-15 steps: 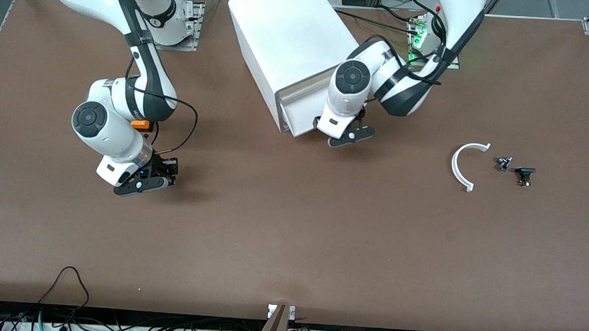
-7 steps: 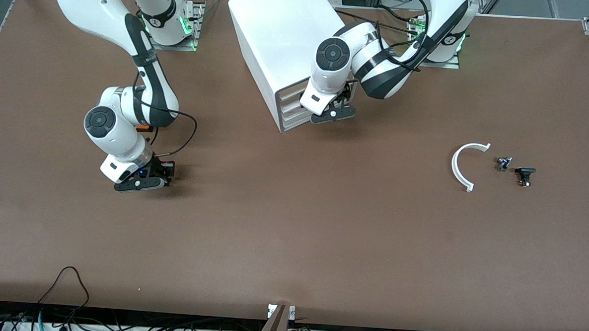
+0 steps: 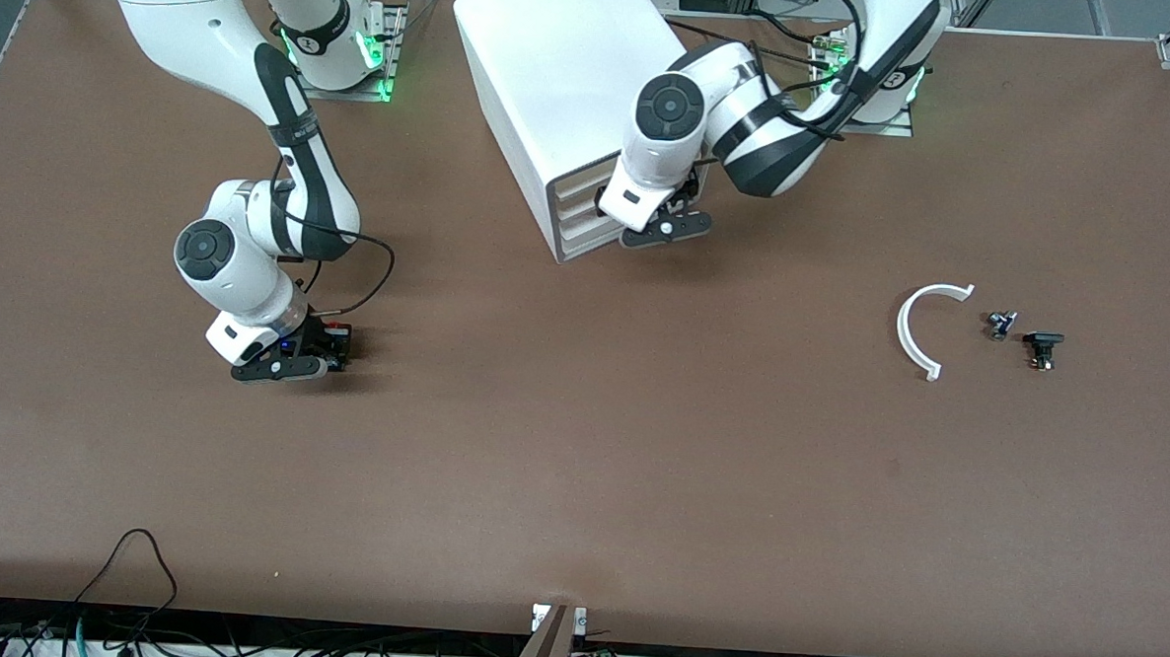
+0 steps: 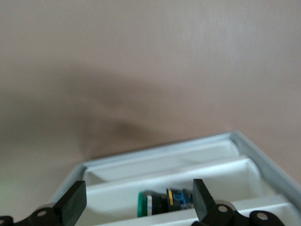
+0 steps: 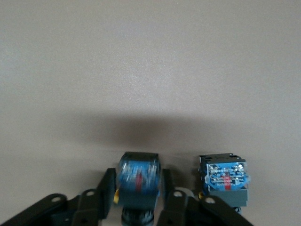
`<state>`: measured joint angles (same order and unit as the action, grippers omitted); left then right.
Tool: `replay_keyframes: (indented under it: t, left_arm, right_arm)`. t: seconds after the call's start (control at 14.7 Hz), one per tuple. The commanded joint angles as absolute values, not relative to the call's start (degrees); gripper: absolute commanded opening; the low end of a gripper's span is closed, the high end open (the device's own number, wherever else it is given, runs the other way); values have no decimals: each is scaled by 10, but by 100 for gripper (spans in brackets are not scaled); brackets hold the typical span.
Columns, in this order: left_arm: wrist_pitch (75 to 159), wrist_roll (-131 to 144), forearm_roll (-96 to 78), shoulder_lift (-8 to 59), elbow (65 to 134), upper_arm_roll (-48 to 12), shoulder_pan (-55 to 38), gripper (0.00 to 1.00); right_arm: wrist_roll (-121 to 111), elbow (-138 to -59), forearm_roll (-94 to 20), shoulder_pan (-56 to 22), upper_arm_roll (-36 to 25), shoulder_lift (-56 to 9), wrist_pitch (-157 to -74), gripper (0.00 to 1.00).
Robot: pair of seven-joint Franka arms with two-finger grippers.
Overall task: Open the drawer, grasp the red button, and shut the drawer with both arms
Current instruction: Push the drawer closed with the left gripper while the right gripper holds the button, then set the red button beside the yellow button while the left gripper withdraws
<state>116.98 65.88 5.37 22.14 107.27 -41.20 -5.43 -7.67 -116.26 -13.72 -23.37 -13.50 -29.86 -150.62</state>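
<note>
The white drawer cabinet (image 3: 566,81) stands near the arms' bases, with its drawer fronts (image 3: 580,215) flush. My left gripper (image 3: 660,231) is open and empty just in front of them. In the left wrist view the left gripper (image 4: 138,197) faces the white front recesses (image 4: 160,165). My right gripper (image 3: 297,360) is low over the table toward the right arm's end. In the right wrist view the right gripper (image 5: 136,197) is closed around the blue-and-black body of the button (image 5: 138,181), which looks blurred. The button's cap is hidden.
A second blue-bodied button (image 5: 225,176) stands on the table beside the held one. A green-capped button (image 4: 164,202) lies in a drawer recess. A white curved piece (image 3: 926,329) and two small black parts (image 3: 1000,324) (image 3: 1041,346) lie toward the left arm's end.
The drawer stood pulled out one second ago and is now pushed in by the left gripper, which has eased back slightly. The right gripper has come lower with the button.
</note>
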Motion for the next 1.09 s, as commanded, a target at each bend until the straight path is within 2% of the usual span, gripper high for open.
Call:
replay_keyframes:
  t: [0.0, 0.14, 0.2, 0.41, 0.75, 1.02]
  left_arm:
    - [1081, 563, 74, 194, 1000, -413, 6, 99]
    - [1040, 466, 87, 184, 954, -404, 40, 99]
    - [1035, 412, 86, 175, 941, -379, 42, 99]
    - [1034, 274, 67, 119, 947, -296, 35, 100]
    - [974, 120, 13, 34, 958, -137, -10, 99]
    - [934, 69, 13, -3, 956, -72, -29, 100]
  right_arm:
    - [-83, -1156, -152, -229, -132, -281, -1493, 100]
    - [-83, -1152, -154, -224, -141, -248, -1453, 100]
    - [-84, -1152, -154, -223, -151, -229, -1435, 100]
    - [-89, -1153, -150, -224, -176, -164, -1382, 100]
    - [-83, -1151, -107, -224, -228, -52, -1264, 100]
    - [-57, -1147, -105, -224, -237, -5, -1193, 100]
